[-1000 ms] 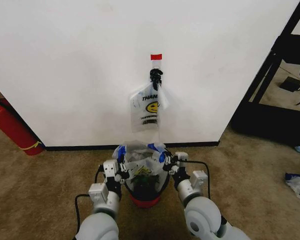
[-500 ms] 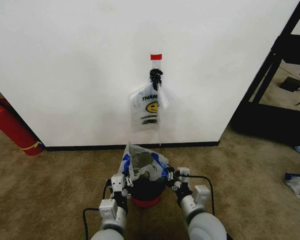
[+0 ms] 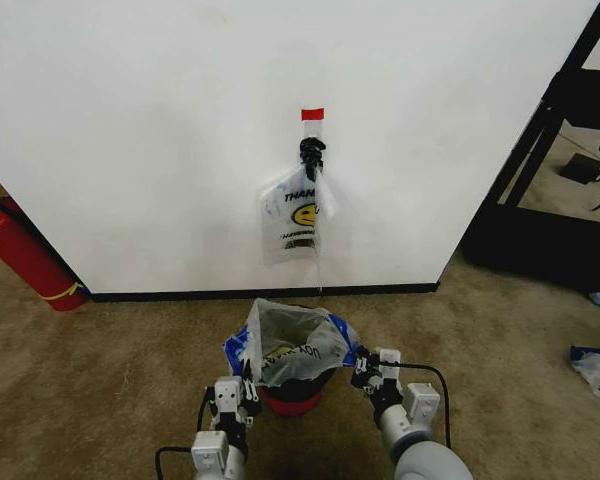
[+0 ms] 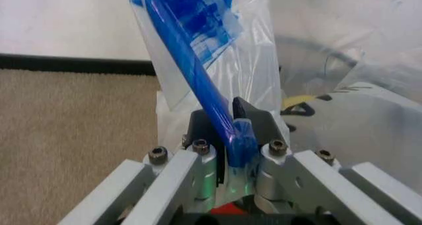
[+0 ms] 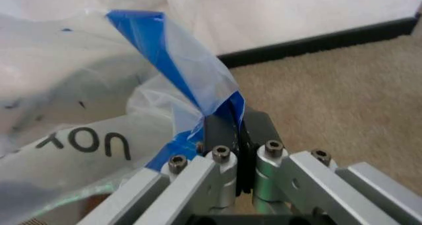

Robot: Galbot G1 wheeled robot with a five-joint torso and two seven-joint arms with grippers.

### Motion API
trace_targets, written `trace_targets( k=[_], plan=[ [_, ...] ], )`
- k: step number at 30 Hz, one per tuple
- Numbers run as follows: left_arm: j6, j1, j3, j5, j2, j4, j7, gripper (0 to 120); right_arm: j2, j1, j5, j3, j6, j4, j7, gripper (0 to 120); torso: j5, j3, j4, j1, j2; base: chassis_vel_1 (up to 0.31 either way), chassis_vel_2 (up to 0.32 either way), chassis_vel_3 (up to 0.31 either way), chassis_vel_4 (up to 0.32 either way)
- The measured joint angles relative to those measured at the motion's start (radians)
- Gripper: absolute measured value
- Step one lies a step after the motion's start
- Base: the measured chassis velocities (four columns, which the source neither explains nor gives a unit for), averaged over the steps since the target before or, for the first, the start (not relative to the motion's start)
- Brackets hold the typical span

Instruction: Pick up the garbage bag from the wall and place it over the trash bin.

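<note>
Your two tools have dropped lower and spread wider than half a second ago, and the garbage bag [image 3: 292,345] has come down with them: its mouth now gapes broad over the trash bin [image 3: 292,392], where before it stood bunched and narrower above the rim. The bag's blue edges flare out at 9 and 3 o'clock of the bin.

Your left tool [image 3: 238,392] sits at about 8 o'clock of the bin, clenched on the bag's blue handle strip (the left wrist view shows the strip [image 4: 197,81] pinched between the black pads [image 4: 254,118]). Your right tool [image 3: 372,372] sits at about 4 o'clock, likewise clamped on the blue edge [image 5: 197,94] of the bag.

Inside the bin you can see the bag's grey translucent lining and part of its black lettering; the bin's red base shows beneath.

On the wall [image 3: 160,130] at 12 o'clock, the other white smiley bag [image 3: 295,215] hangs from the black hook [image 3: 311,152] under the red tape strip [image 3: 312,114], unchanged.
</note>
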State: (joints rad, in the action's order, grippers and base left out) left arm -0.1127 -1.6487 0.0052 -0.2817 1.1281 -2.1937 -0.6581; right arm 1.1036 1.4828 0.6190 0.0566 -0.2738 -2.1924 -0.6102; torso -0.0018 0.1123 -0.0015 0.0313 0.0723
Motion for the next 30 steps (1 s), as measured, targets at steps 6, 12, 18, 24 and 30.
trace_targets(
  k=[6, 12, 18, 24, 30],
  plan=[
    [0.003, -0.037, 0.001, 0.017, -0.013, -0.004, -0.001, 11, 0.003, 0.02, -0.005, 0.0, -0.019, 0.006, -0.013, 0, 0.0, 0.0, 0.0, 0.0, 0.0, 0.0, 0.0, 0.0, 0.0],
    [0.009, -0.029, 0.003, 0.018, -0.023, 0.025, -0.001, 12, 0.005, 0.007, -0.001, 0.0, -0.039, 0.03, -0.031, 0, 0.0, 0.0, -0.0001, 0.0, 0.0, 0.0, 0.0, 0.0, 0.0],
    [0.019, -0.037, 0.016, 0.029, -0.024, 0.039, -0.001, 14, 0.019, 0.001, 0.005, -0.01, -0.058, 0.052, -0.047, 0, 0.0008, 0.0, -0.0003, 0.0, 0.0, 0.0, 0.0, 0.0, 0.0],
    [0.025, -0.039, 0.023, 0.043, -0.028, 0.044, 0.0, 14, 0.02, 0.0, 0.006, -0.015, -0.066, 0.061, -0.052, 0, 0.0013, 0.0, -0.0006, 0.0, 0.0, 0.0, 0.0, 0.0, 0.0],
    [0.027, -0.067, 0.022, 0.06, -0.034, 0.028, -0.001, 15, 0.015, 0.012, 0.0, -0.016, -0.074, 0.047, -0.056, 0, 0.0016, 0.0, -0.0003, 0.0, 0.0, 0.0, 0.0, 0.0, 0.0]
  ],
)
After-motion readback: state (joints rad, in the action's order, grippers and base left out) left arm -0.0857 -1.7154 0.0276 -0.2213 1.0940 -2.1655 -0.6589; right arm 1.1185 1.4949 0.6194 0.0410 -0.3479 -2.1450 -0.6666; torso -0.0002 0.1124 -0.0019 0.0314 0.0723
